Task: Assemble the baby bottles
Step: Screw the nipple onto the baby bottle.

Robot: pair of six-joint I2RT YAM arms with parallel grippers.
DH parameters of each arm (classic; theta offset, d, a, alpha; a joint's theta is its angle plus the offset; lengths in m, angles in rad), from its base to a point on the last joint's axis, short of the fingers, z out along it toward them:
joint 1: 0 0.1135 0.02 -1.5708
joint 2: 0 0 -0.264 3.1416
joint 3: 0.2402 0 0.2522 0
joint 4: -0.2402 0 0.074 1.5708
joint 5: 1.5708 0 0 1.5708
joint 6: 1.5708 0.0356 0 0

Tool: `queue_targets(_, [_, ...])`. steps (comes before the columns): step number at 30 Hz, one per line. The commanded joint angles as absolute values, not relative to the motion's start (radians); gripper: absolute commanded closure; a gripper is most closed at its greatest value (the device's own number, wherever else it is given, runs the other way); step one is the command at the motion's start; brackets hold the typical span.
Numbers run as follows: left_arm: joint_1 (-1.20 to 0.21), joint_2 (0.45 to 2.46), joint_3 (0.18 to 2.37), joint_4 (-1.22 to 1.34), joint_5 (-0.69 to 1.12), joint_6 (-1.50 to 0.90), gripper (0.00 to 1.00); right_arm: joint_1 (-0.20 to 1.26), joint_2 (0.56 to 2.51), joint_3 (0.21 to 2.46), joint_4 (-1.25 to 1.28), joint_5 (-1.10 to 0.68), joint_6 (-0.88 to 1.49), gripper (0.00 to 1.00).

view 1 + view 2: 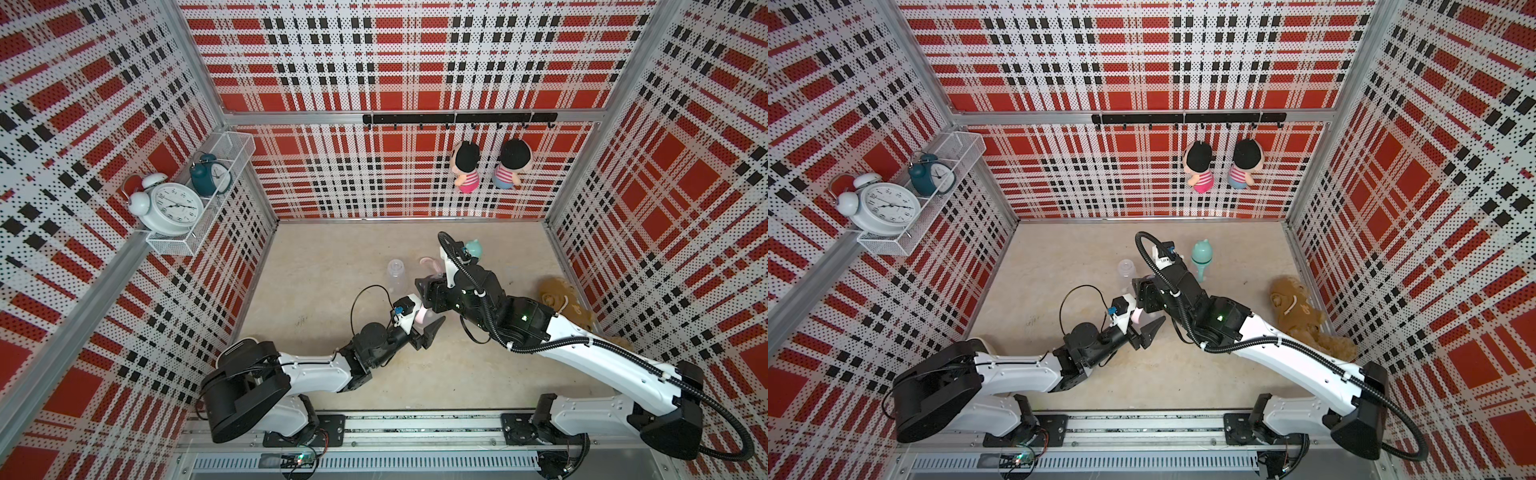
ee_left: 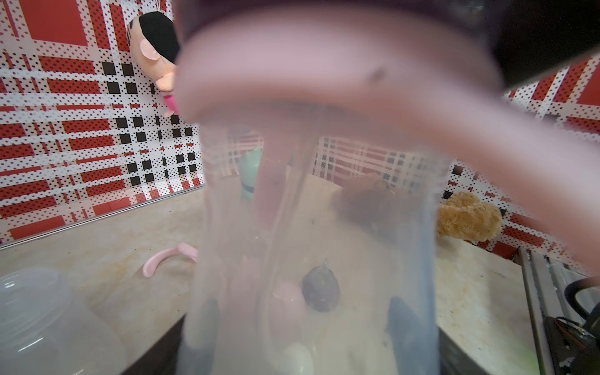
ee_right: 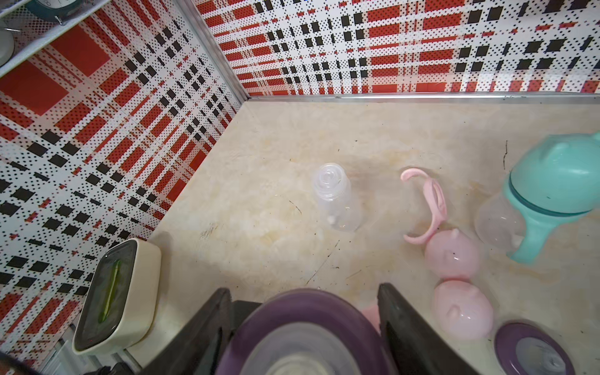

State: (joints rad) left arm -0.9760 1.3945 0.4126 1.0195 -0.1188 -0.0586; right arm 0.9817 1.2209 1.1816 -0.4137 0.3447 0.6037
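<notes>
My left gripper (image 2: pixel 305 324) is shut on a clear bottle (image 2: pixel 324 211) that carries a pink two-handled ring (image 2: pixel 324 65) at its neck. Directly above it, my right gripper (image 3: pixel 303 292) is shut on a purple nipple collar (image 3: pixel 305 321), which looks blurred. In both top views the two grippers meet mid-table (image 1: pixel 426 305) (image 1: pixel 1142 309). On the table beyond stand another clear bottle (image 3: pixel 336 198) (image 1: pixel 397 274), a loose pink handle ring (image 3: pixel 428 207), two pink eared dome caps (image 3: pixel 451 256) (image 3: pixel 461 311) and a second purple collar (image 3: pixel 529 350). A capped teal bottle (image 3: pixel 552 191) (image 1: pixel 1201 253) stands further right.
A brown plush toy (image 1: pixel 557 295) (image 1: pixel 1296 307) lies against the right wall. A wire shelf (image 1: pixel 170 243) on the left wall holds alarm clocks (image 1: pixel 170 208). Two dolls (image 1: pixel 467 168) hang from a hook rail on the back wall.
</notes>
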Motion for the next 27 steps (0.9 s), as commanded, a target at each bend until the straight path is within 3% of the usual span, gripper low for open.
queue_targets(1, [-0.950,1.388,0.446,1.033,-0.187,-0.033,1.00,0.986,1.188,1.210,-0.413,0.292,0.565,0.19])
queue_targets(5, [-0.890,1.362,0.435,1.026,0.030,-0.055,1.00,0.959,1.147,1.218,-0.401,0.083,0.395,0.10])
queue_targets(10, [-0.801,1.336,0.433,1.040,0.410,-0.090,1.00,0.878,1.041,1.118,-0.343,-0.134,0.256,0.08])
queue_targets(18, [-0.749,1.310,0.442,1.039,0.651,-0.150,1.00,0.723,0.930,1.028,-0.326,-0.440,0.188,0.08])
queue_targets(27, [-0.728,1.310,0.470,1.038,0.794,-0.236,1.00,0.704,0.993,1.055,-0.348,-0.654,0.169,0.08])
